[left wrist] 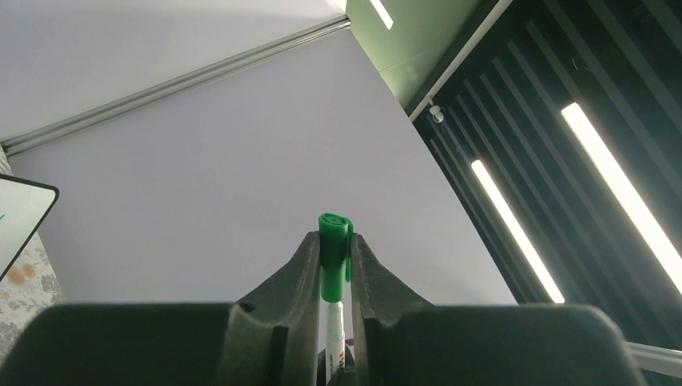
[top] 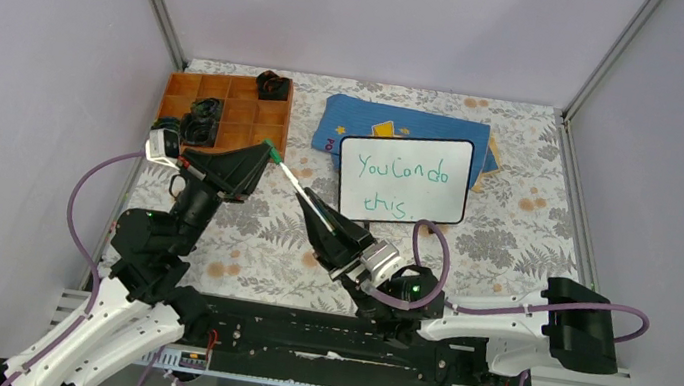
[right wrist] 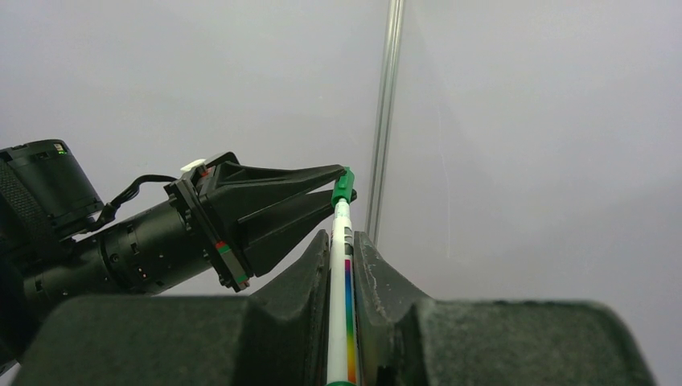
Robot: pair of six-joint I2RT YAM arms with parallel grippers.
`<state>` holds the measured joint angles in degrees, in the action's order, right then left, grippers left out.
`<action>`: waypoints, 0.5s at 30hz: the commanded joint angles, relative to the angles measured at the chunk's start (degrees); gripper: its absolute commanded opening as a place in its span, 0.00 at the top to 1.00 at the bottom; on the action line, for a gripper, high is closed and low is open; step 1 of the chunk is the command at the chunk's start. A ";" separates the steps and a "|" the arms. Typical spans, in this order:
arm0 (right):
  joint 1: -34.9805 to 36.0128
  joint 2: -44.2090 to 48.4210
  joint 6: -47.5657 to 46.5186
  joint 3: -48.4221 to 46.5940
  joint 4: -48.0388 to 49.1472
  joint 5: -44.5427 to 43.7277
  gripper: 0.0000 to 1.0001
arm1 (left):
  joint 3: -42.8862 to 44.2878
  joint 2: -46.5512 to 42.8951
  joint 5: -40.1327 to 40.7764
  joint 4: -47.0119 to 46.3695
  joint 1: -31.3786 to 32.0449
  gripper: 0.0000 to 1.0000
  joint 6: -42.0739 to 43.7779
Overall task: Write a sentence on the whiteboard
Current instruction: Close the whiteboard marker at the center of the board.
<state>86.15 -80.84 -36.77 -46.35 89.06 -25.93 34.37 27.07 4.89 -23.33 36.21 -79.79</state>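
The left gripper [top: 266, 150] is pinching the green cap [left wrist: 334, 241], its jaws standing narrowly apart. The right gripper [top: 305, 198] is clamping the white marker [top: 288, 175] likewise. Just right of both and untouched, the whiteboard [top: 445, 206] is lying partly on a blue cloth [top: 379, 117], bearing the sentence [top: 406, 174] in 2 lines.

My left gripper [left wrist: 334, 245] and right gripper [right wrist: 342, 241] have matt black plastic fingers. The marker [right wrist: 341, 269] between them is smooth plastic with a green cap [left wrist: 334, 232]. The whiteboard [top: 404, 177] is glossy white. The tray [top: 228, 99] looks like wood; the blue cloth [top: 409, 122] is matt fabric.
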 commanded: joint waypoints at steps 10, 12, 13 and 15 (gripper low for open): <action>0.14 -0.32 -0.49 -3.22 8.91 -0.39 1.00 | 0.41 -0.54 -1.63 -0.84 -0.43 1.00 1.26; 0.16 -0.50 -0.57 -3.31 8.86 -0.56 1.00 | 0.49 -0.54 -1.81 -0.88 -0.43 1.00 1.30; 0.20 -0.54 -0.58 -3.42 8.85 -0.74 1.00 | 0.52 -0.53 -1.87 -0.97 -0.43 1.00 1.30; 0.16 -0.55 -0.67 -3.40 8.86 -1.04 1.00 | 0.52 -0.53 -2.05 -1.01 -0.44 1.00 1.30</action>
<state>86.15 -81.43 -36.77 -47.07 89.06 -25.98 34.37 27.07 4.12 -23.31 36.21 -79.55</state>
